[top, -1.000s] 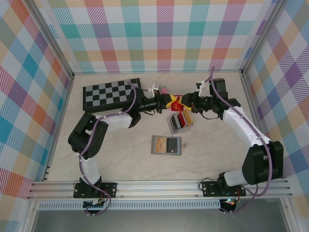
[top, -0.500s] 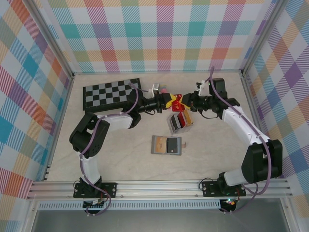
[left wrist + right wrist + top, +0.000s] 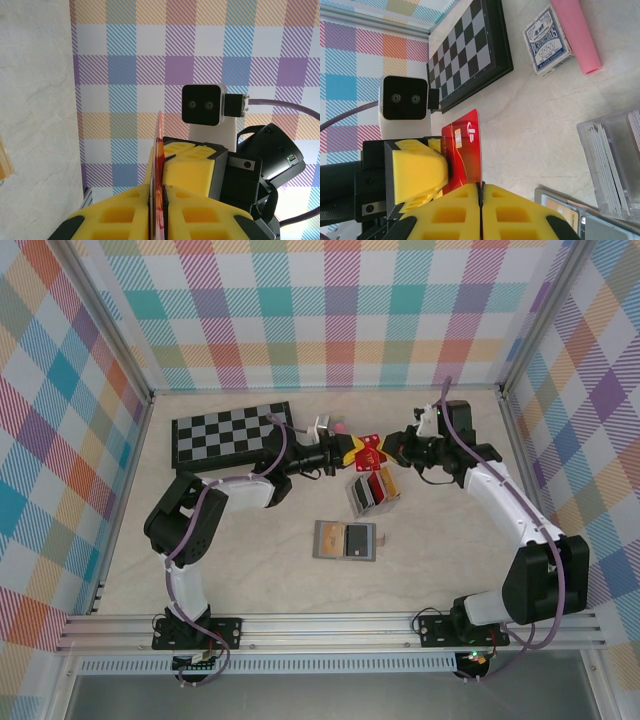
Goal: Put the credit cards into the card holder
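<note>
While the left gripper (image 3: 352, 454) and right gripper (image 3: 384, 447) meet just right of the chessboard (image 3: 225, 432) up top, the red card (image 3: 368, 451) sits between them. The card holder (image 3: 346, 540) lies flat, below-right of the board.

Left wrist: left gripper's clamped on the card, seen edge-on.

Right wrist: right gripper's squeezed tight, looks like on the card's corner, with the chessboard behind.

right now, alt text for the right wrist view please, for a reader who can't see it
The right gripper, shut, pinches the edge of a red card whose other side sits at the left gripper. Behind on the pale table lie a chessboard, a blue card box, a pink bar and a clear rack of cards.
</note>
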You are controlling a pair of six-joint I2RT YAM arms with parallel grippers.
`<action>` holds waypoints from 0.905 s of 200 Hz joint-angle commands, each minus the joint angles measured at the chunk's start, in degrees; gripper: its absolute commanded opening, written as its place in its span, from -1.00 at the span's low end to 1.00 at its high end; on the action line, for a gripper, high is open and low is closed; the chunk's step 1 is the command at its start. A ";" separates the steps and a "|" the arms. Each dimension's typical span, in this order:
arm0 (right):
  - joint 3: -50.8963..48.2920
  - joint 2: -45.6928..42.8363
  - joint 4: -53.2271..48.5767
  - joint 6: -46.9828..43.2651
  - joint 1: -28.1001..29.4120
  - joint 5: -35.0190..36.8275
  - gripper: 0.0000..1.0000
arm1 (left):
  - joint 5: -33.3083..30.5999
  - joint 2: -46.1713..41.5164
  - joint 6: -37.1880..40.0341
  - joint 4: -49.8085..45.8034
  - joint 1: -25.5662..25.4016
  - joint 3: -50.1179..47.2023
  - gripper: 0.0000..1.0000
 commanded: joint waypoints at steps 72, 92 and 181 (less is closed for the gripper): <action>-1.21 -1.74 -6.34 -2.30 -0.98 10.19 -0.92 | -0.07 -0.75 1.50 4.31 -0.09 -2.34 -0.77; -2.16 -1.77 -6.22 -4.02 -0.92 12.11 -0.92 | -1.47 -2.19 4.57 -2.19 0.51 -4.44 -0.92; 2.76 8.44 -11.78 -23.53 10.12 28.78 -0.90 | -9.28 -13.67 24.48 -36.25 0.87 -9.20 -1.00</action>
